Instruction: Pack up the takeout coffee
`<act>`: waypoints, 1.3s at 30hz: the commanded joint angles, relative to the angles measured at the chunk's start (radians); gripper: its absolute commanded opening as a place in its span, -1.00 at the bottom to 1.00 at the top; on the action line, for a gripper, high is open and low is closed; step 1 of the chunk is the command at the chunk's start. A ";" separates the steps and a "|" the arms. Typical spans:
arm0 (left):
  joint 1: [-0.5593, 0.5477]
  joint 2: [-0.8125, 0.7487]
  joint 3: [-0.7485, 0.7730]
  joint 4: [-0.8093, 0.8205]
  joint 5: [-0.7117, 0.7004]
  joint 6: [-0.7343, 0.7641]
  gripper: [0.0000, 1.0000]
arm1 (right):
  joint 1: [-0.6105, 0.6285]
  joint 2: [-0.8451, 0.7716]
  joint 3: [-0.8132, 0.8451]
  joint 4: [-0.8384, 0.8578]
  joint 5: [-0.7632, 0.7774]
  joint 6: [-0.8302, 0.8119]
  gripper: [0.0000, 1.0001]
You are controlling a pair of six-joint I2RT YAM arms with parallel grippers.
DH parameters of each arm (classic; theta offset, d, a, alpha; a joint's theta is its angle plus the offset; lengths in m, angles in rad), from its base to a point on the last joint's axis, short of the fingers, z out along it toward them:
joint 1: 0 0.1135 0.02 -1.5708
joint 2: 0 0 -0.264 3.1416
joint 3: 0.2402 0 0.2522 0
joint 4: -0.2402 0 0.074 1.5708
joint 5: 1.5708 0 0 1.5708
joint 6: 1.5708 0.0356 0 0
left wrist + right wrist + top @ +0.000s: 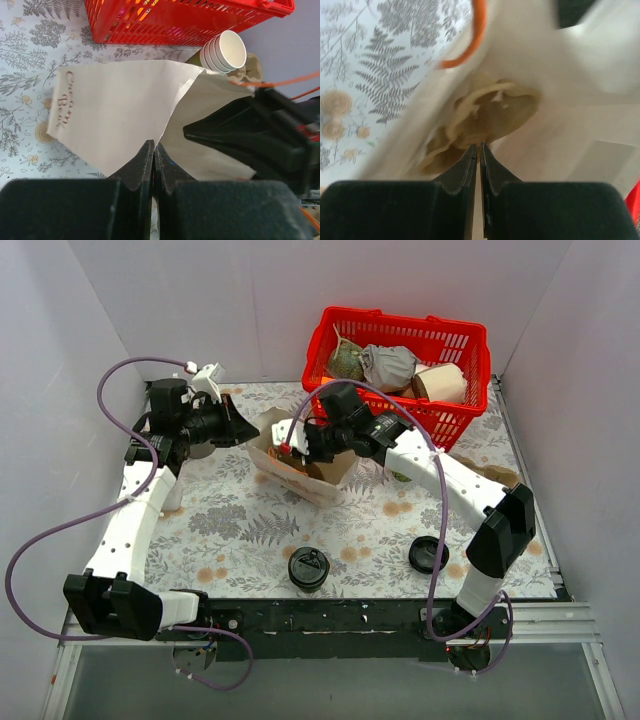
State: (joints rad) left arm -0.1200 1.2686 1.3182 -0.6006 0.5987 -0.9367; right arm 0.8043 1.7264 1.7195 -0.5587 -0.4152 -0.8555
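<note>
The takeout coffee (308, 568), a small cup under a black dome lid, stands alone near the table's front edge, away from both grippers. A cream paper bag (305, 465) stands upright mid-table with its mouth facing up. My left gripper (243, 430) is shut on the bag's mouth edge; in the left wrist view its closed fingertips (154, 148) pinch the paper (115, 110). My right gripper (300, 445) is shut, its tips (478, 147) inside the bag's mouth. I cannot tell whether it pinches any paper. The bag's orange handle (470, 40) loops above it.
A red basket (470, 390) with wrapped food stands at the back right. A stack of lidless cream cups (225, 50) lies beside the bag, and a loose black lid (428, 554) sits front right. White walls enclose the table.
</note>
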 commanded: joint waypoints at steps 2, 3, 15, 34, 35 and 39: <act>-0.001 0.000 0.076 0.032 0.088 0.007 -1.00 | 0.016 -0.013 -0.058 -0.017 0.091 -0.185 -0.73; -0.001 0.006 0.078 0.033 0.104 0.010 -1.00 | 0.016 -0.013 -0.081 -0.009 0.104 -0.198 -0.72; -0.015 0.008 0.064 0.041 0.049 -0.053 -1.00 | 0.029 0.010 -0.081 0.213 0.314 0.320 -0.56; -0.036 -0.047 -0.025 0.058 -0.025 -0.093 -1.00 | 0.072 -0.010 -0.210 0.301 0.334 0.475 -0.53; -0.036 -0.051 -0.028 0.062 -0.019 -0.096 -1.00 | 0.072 0.002 -0.202 0.292 0.357 0.490 -0.54; -0.043 -0.055 -0.031 0.074 -0.016 -0.111 -1.00 | 0.073 0.025 -0.195 0.260 0.612 0.628 -0.54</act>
State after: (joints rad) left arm -0.1547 1.2655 1.2945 -0.5629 0.5728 -1.0294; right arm 0.8764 1.7374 1.4834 -0.2584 -0.0204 -0.3679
